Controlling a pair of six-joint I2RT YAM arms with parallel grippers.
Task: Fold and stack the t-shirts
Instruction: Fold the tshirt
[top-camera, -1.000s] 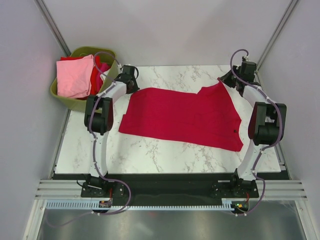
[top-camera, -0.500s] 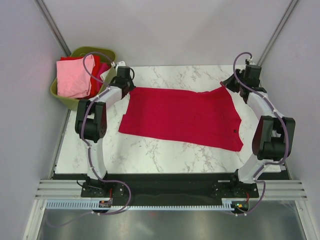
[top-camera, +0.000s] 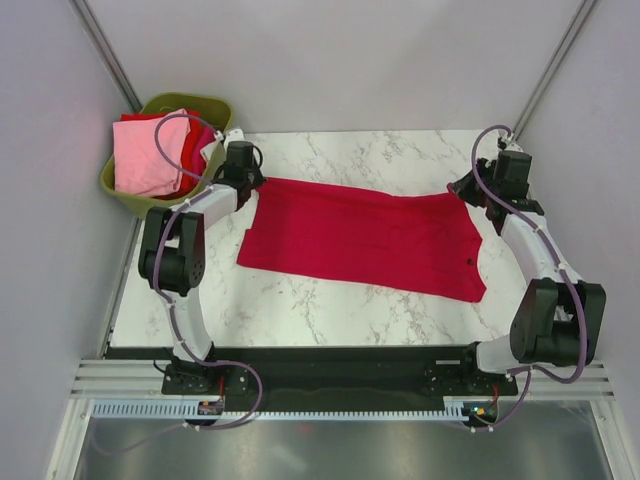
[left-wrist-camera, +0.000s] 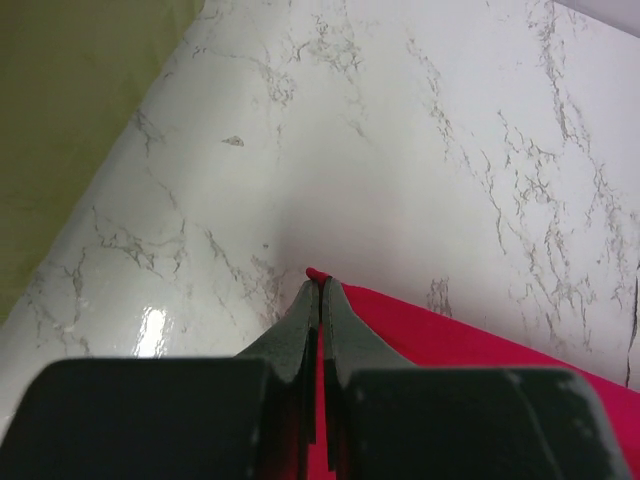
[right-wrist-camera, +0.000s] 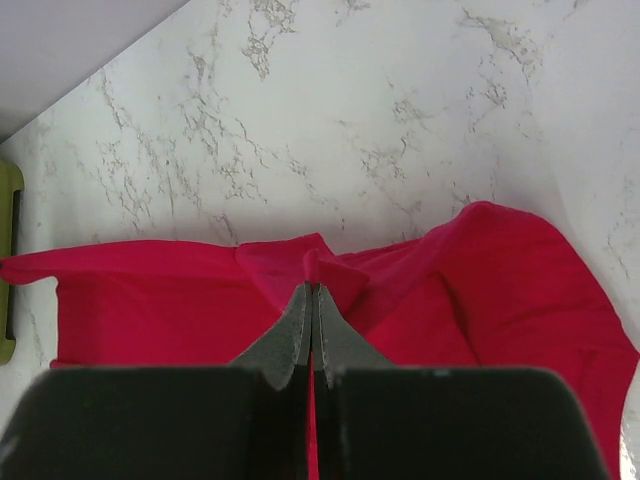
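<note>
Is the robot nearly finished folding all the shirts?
Not nearly. Done: the crimson shirt lies spread out on the table. In hand: the left gripper and right gripper each pinch its far edge. Left: folding it, then the pink shirt and others piled in the basket; no folded stack shows.

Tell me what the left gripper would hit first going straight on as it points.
Likely the bare marble table, just past the crimson t-shirt corner its fingers pinch; olive basket lies aside.
</note>
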